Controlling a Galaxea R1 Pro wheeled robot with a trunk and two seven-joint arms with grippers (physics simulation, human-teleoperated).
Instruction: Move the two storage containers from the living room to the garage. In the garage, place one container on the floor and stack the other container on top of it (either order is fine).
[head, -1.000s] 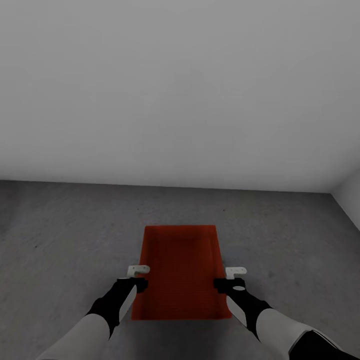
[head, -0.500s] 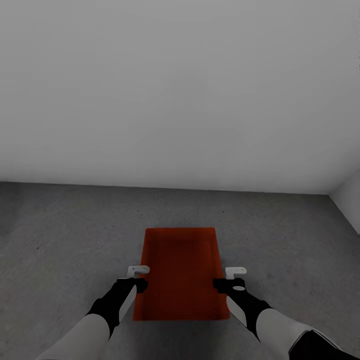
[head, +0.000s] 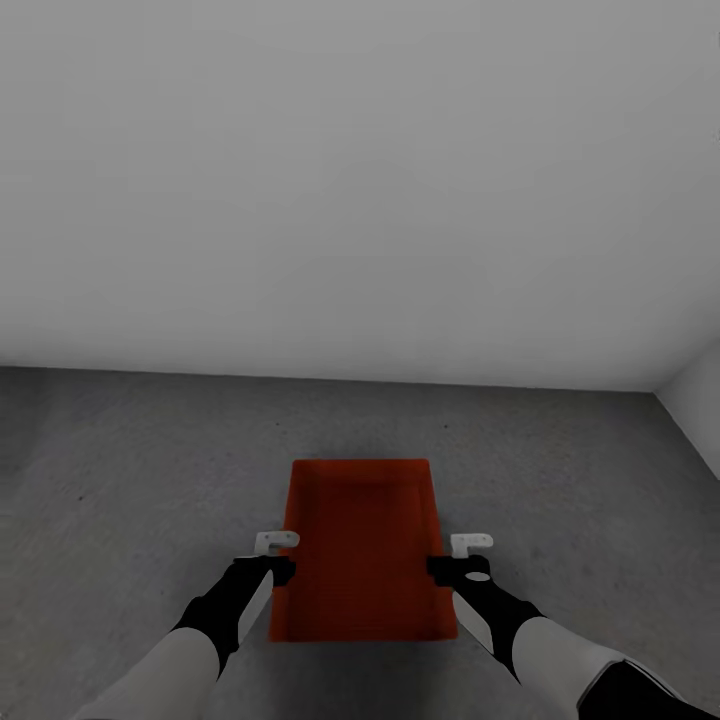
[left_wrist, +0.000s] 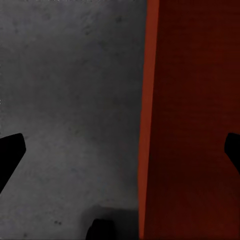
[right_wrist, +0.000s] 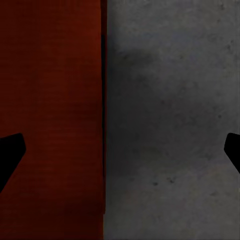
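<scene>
The orange-red storage container (head: 362, 548) sits low over the dark grey concrete floor (head: 130, 470) of the garage, straight ahead of the robot and between its two arms, with its long axis running away from the robot toward the pale grey wall (head: 360, 180) and its open top facing up. The left gripper (head: 268, 556) is at the container's left long wall and the right gripper (head: 452, 557) at its right long wall, each about midway along. In both wrist views the fingertips (left_wrist: 11, 156) stand wide apart at the picture edges, one over the floor and one over the box's inside, so each claw is spread wide and straddles a wall without pinching it. Whether the container rests on the floor or hangs just above it is hard to make out. Its long walls are partly hidden behind the black wrists, and its inside is dark and featureless. A second wall meets the floor at the far right corner (head: 690, 400).
</scene>
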